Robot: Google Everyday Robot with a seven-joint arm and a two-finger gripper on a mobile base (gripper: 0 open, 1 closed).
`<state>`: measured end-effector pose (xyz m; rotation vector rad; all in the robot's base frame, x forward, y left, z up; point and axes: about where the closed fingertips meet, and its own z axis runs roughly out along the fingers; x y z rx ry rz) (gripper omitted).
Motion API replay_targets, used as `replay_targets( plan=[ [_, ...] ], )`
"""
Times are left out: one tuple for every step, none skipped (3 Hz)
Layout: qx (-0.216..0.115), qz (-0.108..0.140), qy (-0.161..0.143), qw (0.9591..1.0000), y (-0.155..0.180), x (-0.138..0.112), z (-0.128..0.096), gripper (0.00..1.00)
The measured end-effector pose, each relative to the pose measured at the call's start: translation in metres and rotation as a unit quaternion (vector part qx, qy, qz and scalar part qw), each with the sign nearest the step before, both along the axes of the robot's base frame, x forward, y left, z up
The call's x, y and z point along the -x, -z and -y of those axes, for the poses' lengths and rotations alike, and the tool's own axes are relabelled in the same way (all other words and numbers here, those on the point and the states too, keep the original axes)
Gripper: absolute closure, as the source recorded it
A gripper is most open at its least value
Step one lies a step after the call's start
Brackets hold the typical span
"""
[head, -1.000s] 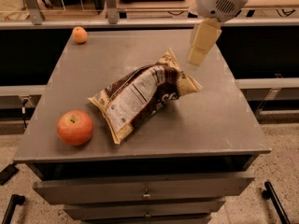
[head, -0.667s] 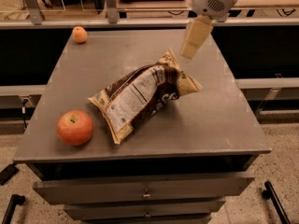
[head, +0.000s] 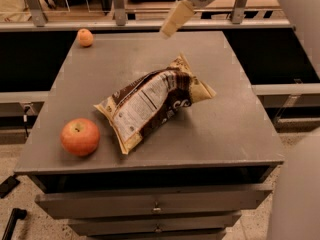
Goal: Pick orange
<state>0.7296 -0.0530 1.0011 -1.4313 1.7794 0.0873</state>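
- Camera view: the orange (head: 85, 37) sits far beyond the snack bag (head: 150, 106) and to its left, at the far left corner of the table (head: 235, 134). It is untouched and has clear space around it.
- The gripper (head: 173, 23) has swung over the last second. It was above the bag's far right end and now hangs beyond the bag, over the table's far edge, closer to the orange but still well apart from it.
- Whether the gripper is open or shut cannot be told; nothing is seen in its hold.
- Judged from this, the reach toward the orange is under way, with more sideways travel and the descent still to come, and no grasp yet.
- The bag lies crumpled and tilted at the table's centre and has not shifted.
- The apple (head: 80, 136), larger and red-orange, rests just left of the bag's near end, well away from the orange.
- The table is a plain grey matte top, with drawers (head: 157, 206) below the bag's side of the front edge.
- Beyond the bag a metal rail (head: 50, 25) runs across the room, and speckled floor (head: 12, 166) shows below left.
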Motion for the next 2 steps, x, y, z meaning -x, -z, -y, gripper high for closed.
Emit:
replay_targets(
  plan=[
    [-0.12, -0.024, 0.036, 0.9919, 0.016, -0.047, -0.045, 0.0],
    [-0.161, -0.059, 0.084, 0.9817, 0.043, -0.075, -0.074, 0.0]
  ],
)
